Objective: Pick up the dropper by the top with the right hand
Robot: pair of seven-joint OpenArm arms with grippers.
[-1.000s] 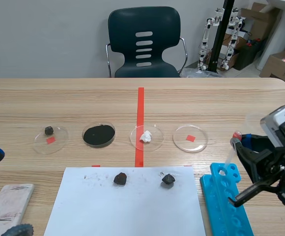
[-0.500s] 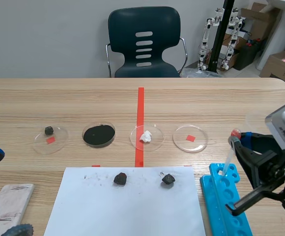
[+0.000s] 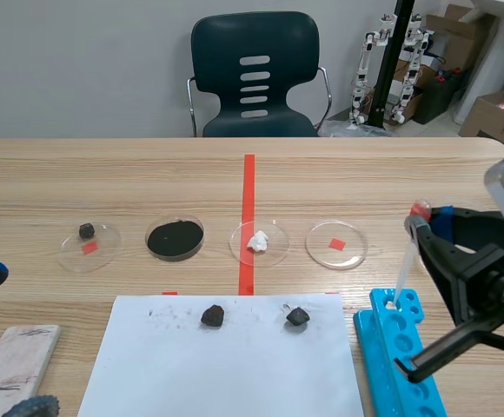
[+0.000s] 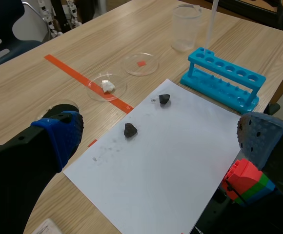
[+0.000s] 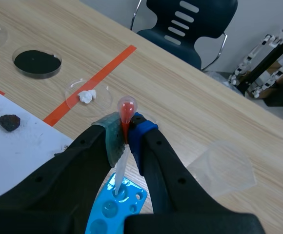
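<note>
The right pincer (image 3: 426,228) is closed on the dropper (image 3: 406,261), at the right of the scene view. Its dotted pads, one grey-green and one blue, pinch the neck just under the rounded red rubber bulb. The dropper's slim clear tube hangs down at a slight tilt. Its tip is at the end hole of the rack (image 3: 400,356), a bright blue plastic block with a double row of round holes at the lower right.

The left pincer (image 4: 158,141) is open. Its fingers are spread wide above the table to the left of a white paper sheet (image 3: 226,365), and nothing is between them.

Two rough dark lumps (image 3: 212,315) lie on the sheet, with faint smudges around them. Beyond it, four shallow clear round dishes (image 3: 336,244) stand in a row across the middle of the pale wood-grain table (image 3: 104,174). From left to right they show a small dark lump, a flat disc of black powder, a white crumpled clump, and a red square mark.

In the left wrist view a clear beaker (image 4: 185,27) stands just past the rack.
</note>
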